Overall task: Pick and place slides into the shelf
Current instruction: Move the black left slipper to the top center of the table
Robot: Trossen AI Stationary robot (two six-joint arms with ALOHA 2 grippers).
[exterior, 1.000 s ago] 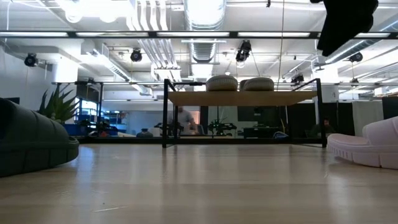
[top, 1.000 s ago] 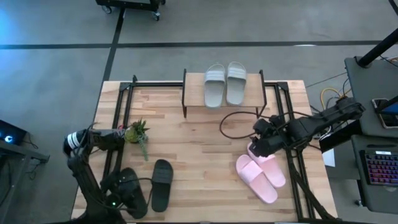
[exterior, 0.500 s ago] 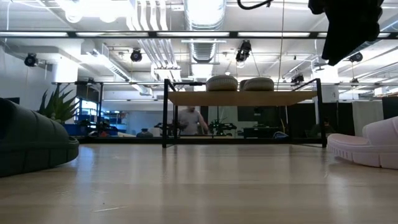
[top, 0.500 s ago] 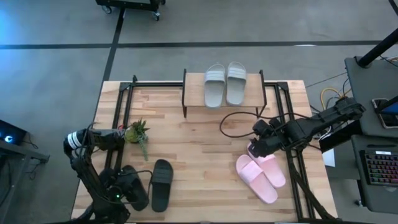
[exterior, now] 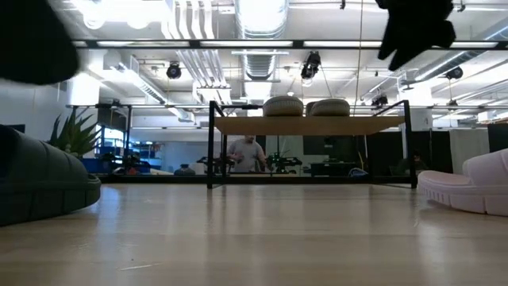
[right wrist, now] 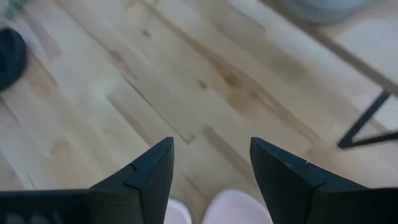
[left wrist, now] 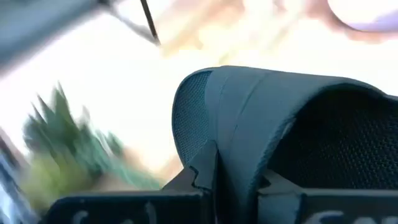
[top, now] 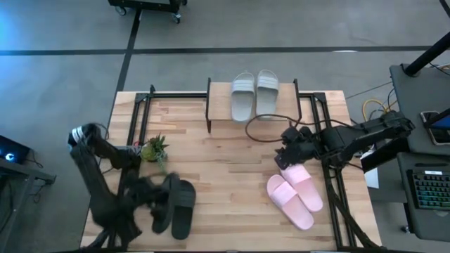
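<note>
Since the earlier frame the left end effector has lifted one black slide, clamped by its strap, above its mate on the table; the right end effector, spread and empty, hovers above the pink slides; grey slides rest on the shelf.

Both arms are dark, near-black, built of slim jointed segments. A black cable loops from the right arm. The right gripper has two wedge-shaped, matte dark fingers.
</note>
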